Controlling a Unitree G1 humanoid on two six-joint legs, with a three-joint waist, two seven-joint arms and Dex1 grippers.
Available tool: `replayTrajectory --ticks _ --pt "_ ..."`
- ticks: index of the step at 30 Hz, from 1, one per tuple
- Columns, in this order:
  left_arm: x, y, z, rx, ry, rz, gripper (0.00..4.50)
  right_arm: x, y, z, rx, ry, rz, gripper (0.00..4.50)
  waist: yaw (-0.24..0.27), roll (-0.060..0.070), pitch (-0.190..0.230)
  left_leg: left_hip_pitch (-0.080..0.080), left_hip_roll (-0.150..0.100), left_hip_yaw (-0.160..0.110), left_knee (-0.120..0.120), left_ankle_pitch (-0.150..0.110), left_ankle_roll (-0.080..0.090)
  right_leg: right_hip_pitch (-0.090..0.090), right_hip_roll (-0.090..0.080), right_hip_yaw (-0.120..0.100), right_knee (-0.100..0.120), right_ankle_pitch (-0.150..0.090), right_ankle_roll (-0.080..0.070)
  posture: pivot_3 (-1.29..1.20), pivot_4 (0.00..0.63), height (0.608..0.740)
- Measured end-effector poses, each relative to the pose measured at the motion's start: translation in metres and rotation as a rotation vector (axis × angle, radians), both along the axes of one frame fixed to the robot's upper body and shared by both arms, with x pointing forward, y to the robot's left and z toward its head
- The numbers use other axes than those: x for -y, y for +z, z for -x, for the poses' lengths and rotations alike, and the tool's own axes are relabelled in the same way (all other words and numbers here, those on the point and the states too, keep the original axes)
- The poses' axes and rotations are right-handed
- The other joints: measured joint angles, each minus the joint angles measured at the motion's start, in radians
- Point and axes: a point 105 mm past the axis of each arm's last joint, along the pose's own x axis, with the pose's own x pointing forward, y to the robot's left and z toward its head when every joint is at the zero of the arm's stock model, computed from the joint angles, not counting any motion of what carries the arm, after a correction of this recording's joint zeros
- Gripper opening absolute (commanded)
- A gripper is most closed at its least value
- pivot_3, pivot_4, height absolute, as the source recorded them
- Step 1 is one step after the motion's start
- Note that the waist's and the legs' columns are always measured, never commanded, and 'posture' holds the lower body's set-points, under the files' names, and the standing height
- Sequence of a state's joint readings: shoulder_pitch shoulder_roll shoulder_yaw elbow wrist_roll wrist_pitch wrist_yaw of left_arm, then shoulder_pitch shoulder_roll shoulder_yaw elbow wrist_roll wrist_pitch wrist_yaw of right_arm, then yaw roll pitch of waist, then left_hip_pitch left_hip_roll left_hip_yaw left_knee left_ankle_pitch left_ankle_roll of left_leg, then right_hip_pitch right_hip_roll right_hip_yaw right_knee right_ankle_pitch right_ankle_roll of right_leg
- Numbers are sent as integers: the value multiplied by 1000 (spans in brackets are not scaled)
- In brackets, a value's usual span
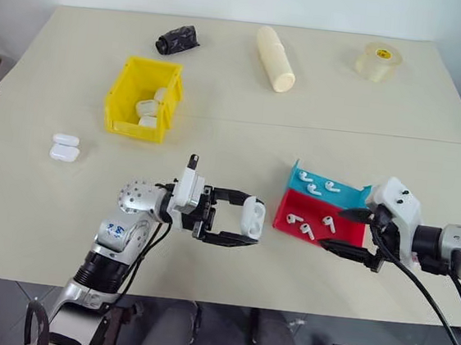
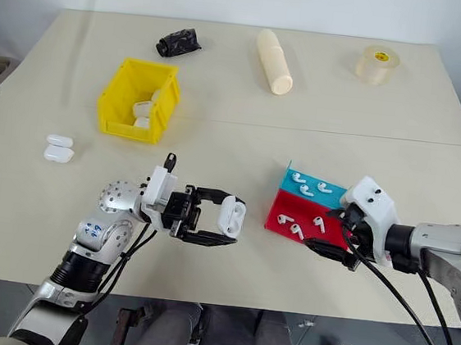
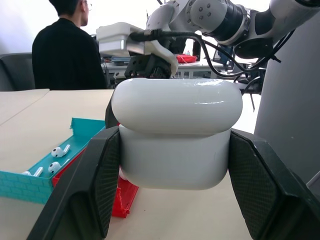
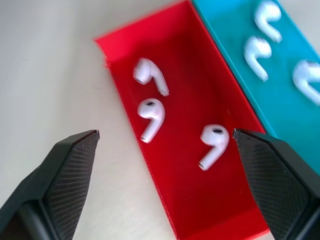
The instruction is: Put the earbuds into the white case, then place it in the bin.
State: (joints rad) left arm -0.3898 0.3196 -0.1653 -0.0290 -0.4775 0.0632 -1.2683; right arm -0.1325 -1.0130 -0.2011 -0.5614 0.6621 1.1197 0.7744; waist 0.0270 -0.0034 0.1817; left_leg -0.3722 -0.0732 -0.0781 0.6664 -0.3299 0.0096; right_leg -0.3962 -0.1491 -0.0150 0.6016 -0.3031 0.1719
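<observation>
Gripping the white case (image 1: 252,218) between its two black fingers, the left pincer (image 1: 242,221) holds it above the bench (image 1: 222,97), near the front edge and just left of the red tray (image 1: 344,231). Its lid appears open in the left eye view. Three earbuds (image 4: 150,116) lie loose in the red tray, and three more rest in the blue tray (image 1: 352,195) that sits touching the red one on its far side. The right pincer (image 1: 358,232) hangs over the red tray's right end with its fingers spread wide and nothing between them; in its wrist view the fingertips (image 4: 75,150) frame the three earbuds below. The bin (image 1: 132,88) stands well apart, toward the left and farther back on the bench, with a few white cases inside. One spare case lies open near the bench's left edge. Along the far side sit a black crumpled object (image 1: 177,40), a cream-coloured cylinder (image 1: 275,59) on its side and a roll of clear tape (image 1: 379,61). A person (image 3: 67,50) in a dark top sits with back turned in the left wrist view.
</observation>
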Motion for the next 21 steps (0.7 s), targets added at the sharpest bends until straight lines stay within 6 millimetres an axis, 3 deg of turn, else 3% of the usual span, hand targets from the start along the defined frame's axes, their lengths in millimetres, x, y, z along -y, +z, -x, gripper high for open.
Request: replayTrajectory --ticks 18,21 --pt "-1 0 0 0 2 -4 2798 -11 -22 -11 -25 -208 -14 4474 -1 0 0 0 0 0 0 0 0 -1 0 0 1 0 0 0 150 740" --pt "-1 0 0 -1 2 -5 2798 -14 -22 -11 -20 -221 -23 3892 -1 0 0 0 0 0 0 0 0 -1 0 0 1 0 0 0 150 740"
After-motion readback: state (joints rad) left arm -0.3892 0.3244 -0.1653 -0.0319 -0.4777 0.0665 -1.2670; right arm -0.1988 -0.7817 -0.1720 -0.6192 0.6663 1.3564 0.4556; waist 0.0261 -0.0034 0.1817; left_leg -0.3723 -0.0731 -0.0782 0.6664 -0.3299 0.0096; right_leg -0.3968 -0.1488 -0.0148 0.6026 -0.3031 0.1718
